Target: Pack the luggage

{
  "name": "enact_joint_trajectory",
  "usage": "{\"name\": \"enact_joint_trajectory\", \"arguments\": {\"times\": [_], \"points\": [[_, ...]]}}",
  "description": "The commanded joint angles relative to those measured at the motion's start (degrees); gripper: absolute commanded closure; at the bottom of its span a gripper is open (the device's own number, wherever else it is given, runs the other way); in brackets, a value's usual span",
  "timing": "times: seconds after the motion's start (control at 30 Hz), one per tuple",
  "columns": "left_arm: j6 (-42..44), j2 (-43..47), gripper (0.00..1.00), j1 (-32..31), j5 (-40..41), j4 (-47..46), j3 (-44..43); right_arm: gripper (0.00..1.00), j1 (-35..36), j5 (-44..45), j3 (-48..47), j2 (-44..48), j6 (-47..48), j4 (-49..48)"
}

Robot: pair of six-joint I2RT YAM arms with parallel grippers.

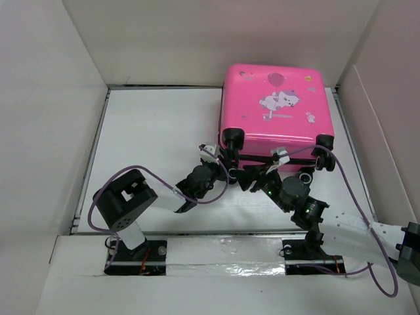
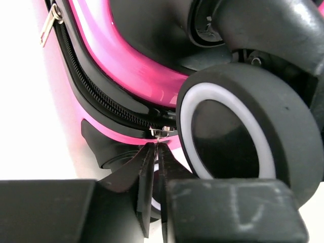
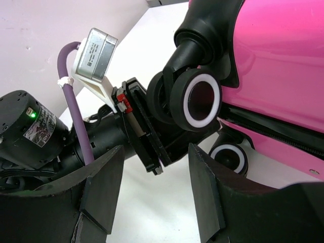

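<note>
Toward the far right of the white bench (image 1: 151,125), the pink hard-shell suitcase (image 1: 275,111) was laid flat, its stickered face turned up and its black wheels pointed at the arm bases. At its near left corner, the left gripper (image 2: 157,152) was seen pinched almost fully shut on a small metal zipper pull (image 2: 162,132), just beside a white-ringed wheel (image 2: 230,136). The black zipper track (image 2: 96,83) was seen running up and to the left from that pull, between the two pink shell halves. A second metal pull (image 2: 48,25) was seen hanging further along it. Just to the right, the right gripper (image 3: 154,167) was held low over the bench with its fingers (image 3: 101,192) partly open and nothing between them. It was aimed at the left gripper and the same wheeled corner, without touching the suitcase.
</note>
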State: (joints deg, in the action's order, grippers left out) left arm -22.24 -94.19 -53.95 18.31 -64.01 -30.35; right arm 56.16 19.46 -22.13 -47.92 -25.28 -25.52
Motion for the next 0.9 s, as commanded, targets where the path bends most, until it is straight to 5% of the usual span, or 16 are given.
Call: {"name": "enact_joint_trajectory", "arguments": {"times": [0.0, 0.13, 0.37, 0.57, 0.87], "points": [[0.4, 0.1, 0.97, -0.3, 2.0, -2.9, -2.0, 0.41, -0.4, -0.4, -0.5, 0.3, 0.7, -1.0], [0.4, 1.2, 1.0, -0.3, 3.7, -3.0, -1.7, 0.4, -0.9, -0.4, -0.8, -0.5, 0.9, -1.2], [0.8, 2.3, 1.0, -0.3, 5.4, -4.3, -0.3, 0.13, -0.9, 5.2, -5.7, -4.4, 1.6, 1.7], [1.1, 2.2, 1.0, -0.3, 5.5, -5.3, 0.4, 0.03, -0.9, 10.5, -13.1, -12.2, 1.9, 5.7], [2.0, 2.2, 1.0, -0.3, 5.9, -6.8, 0.8, 0.13, -0.9, 17.5, -22.9, -24.6, -1.8, 8.7]]}}
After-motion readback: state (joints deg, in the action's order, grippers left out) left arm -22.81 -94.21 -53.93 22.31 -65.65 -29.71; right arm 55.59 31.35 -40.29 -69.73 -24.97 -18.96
